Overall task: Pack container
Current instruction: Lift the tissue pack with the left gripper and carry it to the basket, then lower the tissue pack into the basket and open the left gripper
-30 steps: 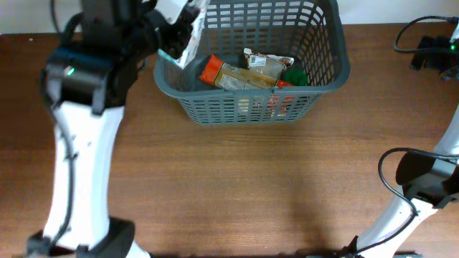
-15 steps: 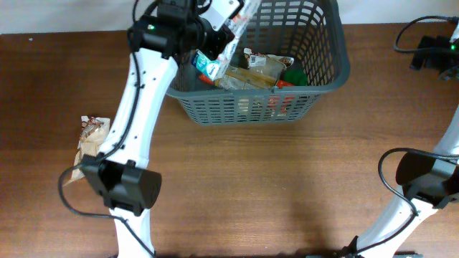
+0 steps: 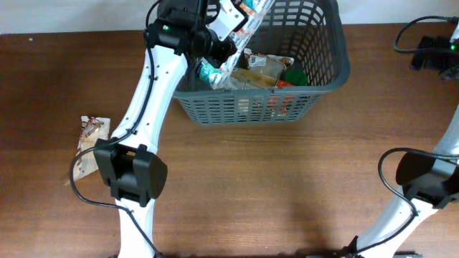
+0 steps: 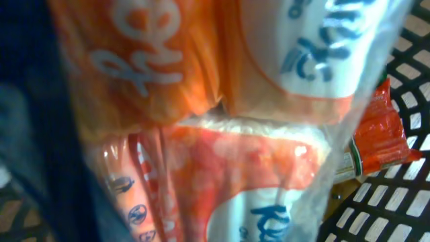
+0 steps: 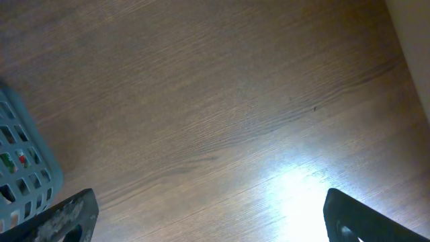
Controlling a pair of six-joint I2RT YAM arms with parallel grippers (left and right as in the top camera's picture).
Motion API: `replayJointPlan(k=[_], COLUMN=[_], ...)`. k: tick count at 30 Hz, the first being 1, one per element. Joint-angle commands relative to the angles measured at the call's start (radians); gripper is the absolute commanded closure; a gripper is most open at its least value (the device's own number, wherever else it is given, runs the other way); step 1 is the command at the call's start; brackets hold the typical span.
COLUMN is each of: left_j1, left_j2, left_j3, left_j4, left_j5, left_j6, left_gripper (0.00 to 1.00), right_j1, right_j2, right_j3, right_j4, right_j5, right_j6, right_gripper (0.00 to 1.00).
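The container (image 3: 326,68), a large dark grey slotted basket, stands at the table's far middle. It holds a beige packet (image 3: 262,69), a green item (image 3: 295,75) and a red-orange packet edge (image 4: 379,131). My left gripper (image 3: 221,44) hangs over the basket's left half, shut on a clear plastic packet of orange-and-white packs (image 3: 242,32). That packet (image 4: 235,101) fills the left wrist view and hides the fingers. My right gripper (image 5: 208,225) is open and empty above bare table, right of the basket's corner (image 5: 17,158).
A small brown-and-white snack packet (image 3: 90,140) lies on the table at the left, beside the left arm's elbow. Black cables and a dark device (image 3: 430,50) sit at the far right edge. The right arm's elbow shows at the right.
My left arm has swung right and carried the clear packet from the basket's left rim to over its inside. The snack packet at the left came into view.
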Motion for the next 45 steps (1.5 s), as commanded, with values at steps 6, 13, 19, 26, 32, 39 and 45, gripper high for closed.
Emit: replayJointPlan(k=[6,13,19,26,32,39,45], left_j1=[-0.005,-0.005,-0.005,-0.005,-0.005,-0.005,-0.005], left_j2=[0.007,0.007,0.007,0.007,0.007,-0.005,-0.079], left_j3=[-0.085,-0.154,-0.193,-0.193,-0.193,-0.142,0.047], left_j4=[-0.014,-0.021,-0.026,-0.026,-0.024,-0.024,-0.025], left_j5=[0.030,0.030,0.029,0.029,0.029,0.029,0.029], left_j6=[0.019,0.008,0.008,0.005,0.005,0.004,-0.057], left_gripper=[0.98,0.98,0.89,0.50,0.27,0.24,0.24], right_j1=[-0.003,-0.003,-0.003,-0.003,-0.003,-0.003,-0.003], right_j2=[0.014,0.014,0.014,0.014,0.014,0.014,0.014], right_j3=[-0.005,-0.005,-0.005,-0.005,-0.005,-0.005,-0.005], right_j4=[0.003,0.003,0.003,0.003,0.003,0.003,0.003], right_j5=[-0.013,-0.013,-0.013,-0.013,-0.013,-0.013,-0.013], right_j6=[0.008,0.008,0.008,0.008,0.008,0.008,0.008], right_gripper=[0.01,0.01,0.01,0.01,0.01,0.01,0.01])
